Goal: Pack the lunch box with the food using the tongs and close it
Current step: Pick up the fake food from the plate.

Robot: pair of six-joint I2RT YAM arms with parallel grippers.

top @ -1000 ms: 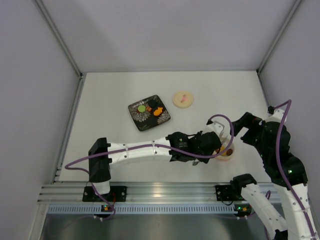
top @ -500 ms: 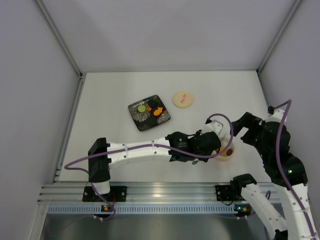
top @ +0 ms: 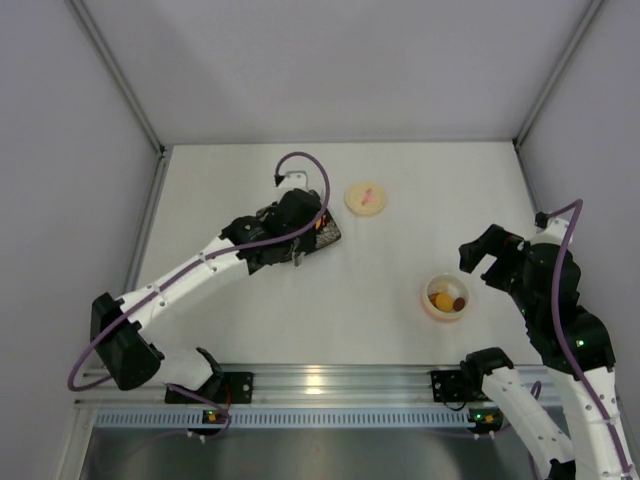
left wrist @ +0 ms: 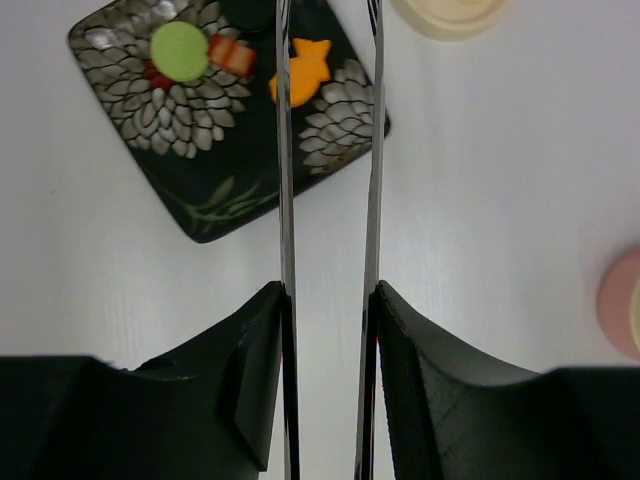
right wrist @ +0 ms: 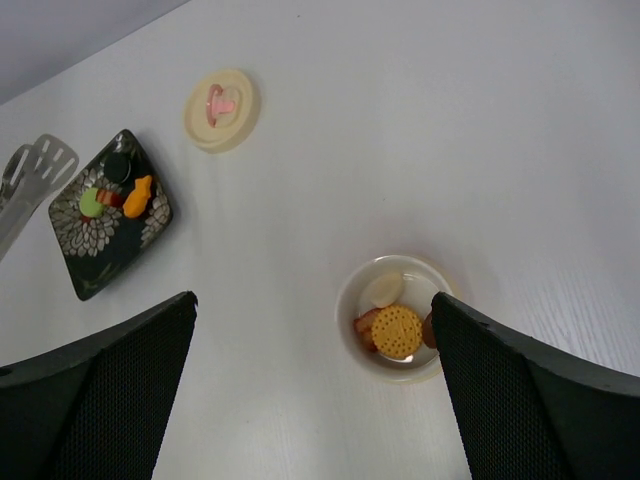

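Note that your left fingers [left wrist: 250,380] clamp the tongs [left wrist: 286,200] above the mid-counter plate [left wrist: 215,205] to reach the remaining food [left wrist: 310,68], while the right fingers [right wrist: 100,400] hover wide open and empty by the lunch box [right wrist: 343,305] near the counter's right edge.

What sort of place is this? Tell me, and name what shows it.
Probably a robot test cell, not a kitchen: a bare white table boxed in by plain grey panels, robot arms bolted to an aluminium rail, and small food pieces staged on a patterned plate.
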